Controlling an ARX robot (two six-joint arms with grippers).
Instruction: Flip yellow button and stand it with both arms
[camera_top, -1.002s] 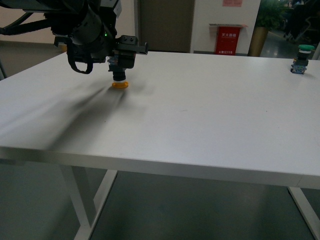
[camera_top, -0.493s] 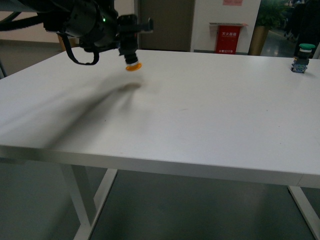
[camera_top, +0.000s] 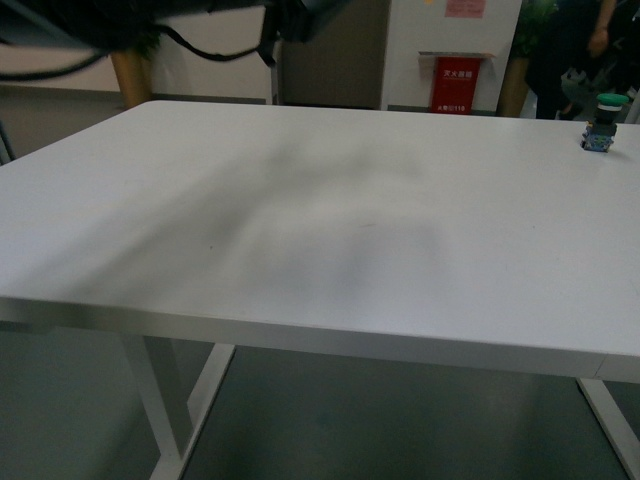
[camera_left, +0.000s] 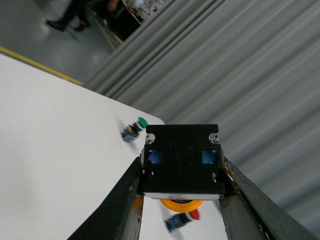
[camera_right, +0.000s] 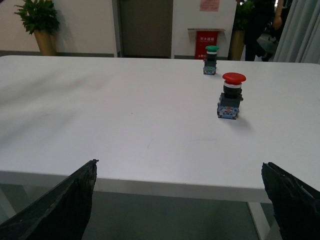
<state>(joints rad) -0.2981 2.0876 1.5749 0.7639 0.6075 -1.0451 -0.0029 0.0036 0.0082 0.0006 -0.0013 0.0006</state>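
The yellow button (camera_left: 181, 162) is in the grasp of the left fingers (camera_left: 117, 210). In the left wrist view the two fingers are clenched on the two sides of its dark contact body. The flat back of the body faces that camera, and the yellow cap shows only as a rim beyond it, so the cap points away from the wrist. The button seems to be held in the air over the worktop (camera_top: 350, 230), not resting on it. In the front view the button itself is not visible. Only the left arm (camera_top: 200, 20) shows there, blurred, at about 11 o'clock at the upper edge, and a soft shadow lies across the worktop.

The right fingers (camera_right: 65, 205) are spread wide and hold nothing. They are low at the near edge of the worktop.

A green button (camera_top: 605, 120) stands at about 2 o'clock on the worktop in the front view. A red button (camera_right: 231, 97) stands nearer to the right arm, and both have the cap up.

The step in hand is probably the carrying of the button towards a hand-over between the arms. The next move probably calls for the right fingers to rise and meet the button, and to take it by the collar or cap. Then the left fingers can let go, and the button can be set down on its body with the cap up.
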